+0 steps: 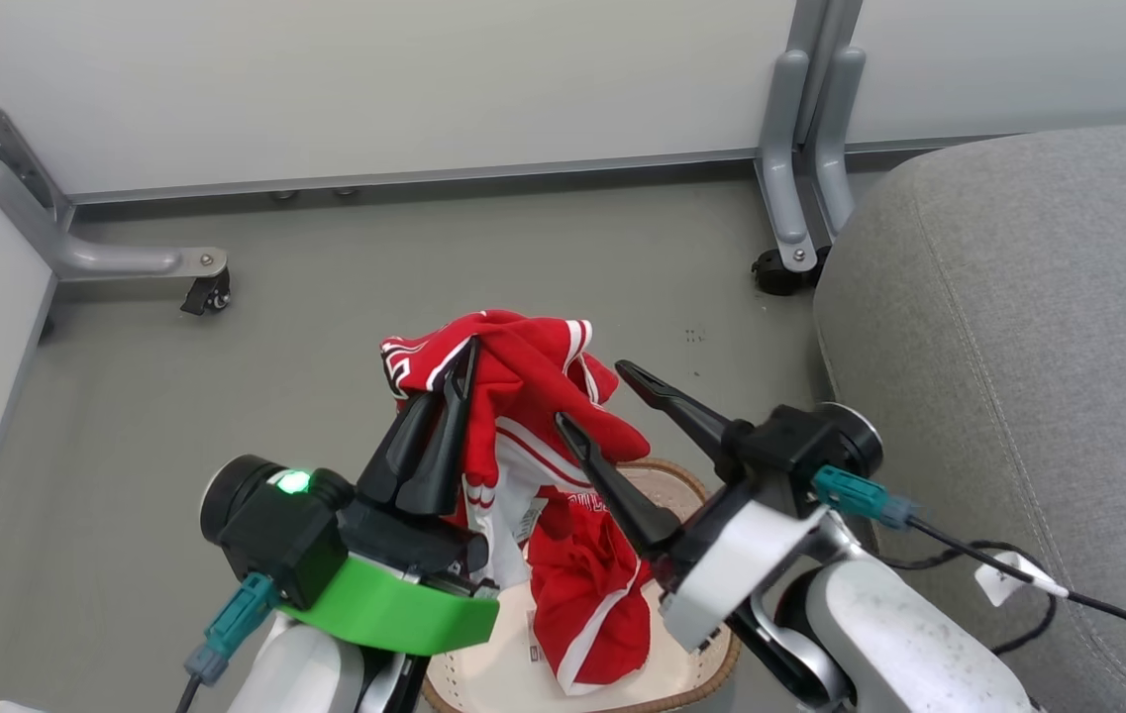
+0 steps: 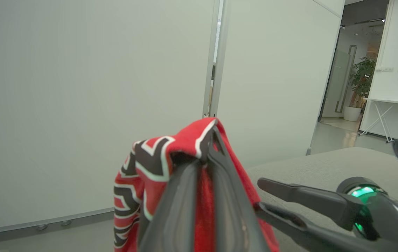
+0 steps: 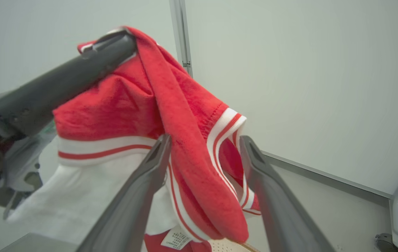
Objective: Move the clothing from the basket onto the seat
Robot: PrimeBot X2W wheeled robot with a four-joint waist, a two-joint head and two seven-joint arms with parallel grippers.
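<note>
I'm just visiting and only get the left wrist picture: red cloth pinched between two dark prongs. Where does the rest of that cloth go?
Observer: In the head view, the clothing hangs from the left gripper down into the basket below it.
Operator: And the other claw on my right?
Observer: That is the right gripper. The right wrist view shows a white-striped fold hanging between its open jaws, not pinched.
Operator: Anything else on the cloth?
Observer: A small white care label hangs low on it.
</note>
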